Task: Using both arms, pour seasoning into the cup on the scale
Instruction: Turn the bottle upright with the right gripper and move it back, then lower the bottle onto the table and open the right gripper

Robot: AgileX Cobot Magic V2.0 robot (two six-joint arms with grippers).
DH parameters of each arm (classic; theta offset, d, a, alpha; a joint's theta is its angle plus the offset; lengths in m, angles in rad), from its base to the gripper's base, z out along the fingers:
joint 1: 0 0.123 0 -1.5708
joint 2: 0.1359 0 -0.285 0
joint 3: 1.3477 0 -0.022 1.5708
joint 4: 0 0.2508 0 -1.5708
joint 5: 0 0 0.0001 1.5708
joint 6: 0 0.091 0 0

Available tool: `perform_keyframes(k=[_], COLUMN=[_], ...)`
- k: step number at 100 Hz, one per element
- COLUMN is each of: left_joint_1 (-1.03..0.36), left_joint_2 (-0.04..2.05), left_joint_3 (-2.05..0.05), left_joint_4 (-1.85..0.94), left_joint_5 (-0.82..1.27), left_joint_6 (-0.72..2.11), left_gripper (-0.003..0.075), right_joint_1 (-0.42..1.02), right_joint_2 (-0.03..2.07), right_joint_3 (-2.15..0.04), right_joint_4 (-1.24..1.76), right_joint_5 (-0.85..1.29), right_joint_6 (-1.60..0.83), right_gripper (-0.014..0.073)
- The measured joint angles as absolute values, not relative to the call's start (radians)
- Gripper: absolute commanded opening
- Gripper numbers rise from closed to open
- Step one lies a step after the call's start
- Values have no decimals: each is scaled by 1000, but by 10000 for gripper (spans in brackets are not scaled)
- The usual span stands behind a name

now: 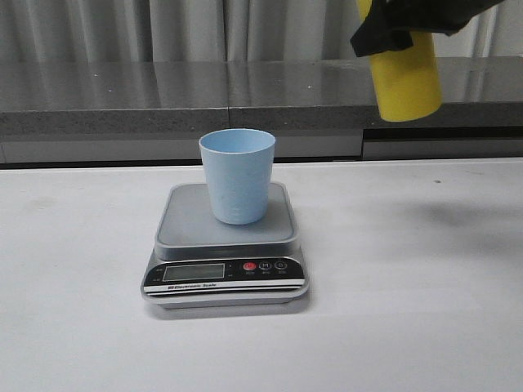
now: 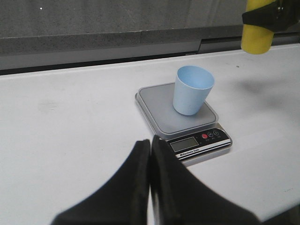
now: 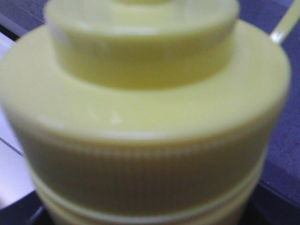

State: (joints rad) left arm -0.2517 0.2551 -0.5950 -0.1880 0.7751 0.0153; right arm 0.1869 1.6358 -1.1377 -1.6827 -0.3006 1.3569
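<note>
The pale blue cup (image 1: 237, 176) stands upright on the grey scale (image 1: 225, 245), mid-table; both show in the left wrist view, cup (image 2: 192, 90) and scale (image 2: 180, 117). The yellow seasoning bottle (image 1: 405, 75) hangs upright high at the upper right, held by my right gripper (image 1: 409, 20), well above and right of the cup. Its ribbed cap (image 3: 145, 117) fills the right wrist view, hiding the fingers. It also shows in the left wrist view (image 2: 256, 33). My left gripper (image 2: 150, 143) is shut and empty, high over the table, short of the scale's front left.
A white table (image 1: 425, 310) spreads around the scale. A grey stone counter (image 1: 114, 98) and curtains run along the back. The bottle's shadow (image 1: 466, 216) lies on the table to the right.
</note>
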Motion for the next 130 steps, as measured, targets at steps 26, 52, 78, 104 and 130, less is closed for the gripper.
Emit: perform_keyframes(k=[26,52,78,104,130], left_joint_1=[-252,-252,-252,-252,-252], left_joint_2=[255,255,255,255,255], left_joint_3=[-595,-595,-595,-595,-595], left_joint_4=[-188,-188,-188,-188,-188], left_joint_5=[775,775,775,775,775], left_joint_6=[15,15,15,15,15], left_gripper=[-20,-20,-20,-20,-20], right_joint_1=[174,174,170,170,170], right_joint_2=[1635,1637,1724,1793,1860], right_joint_3=[-987,-831,-734,-719,-719], right_joint_4=[-1160,-587,-398,-381,-374], right_joint_5=[-303,-463,-704,-830,-919], right_joint_6=[821,358,278,276,274], right_gripper=[-60,-60,-60,-60,-56])
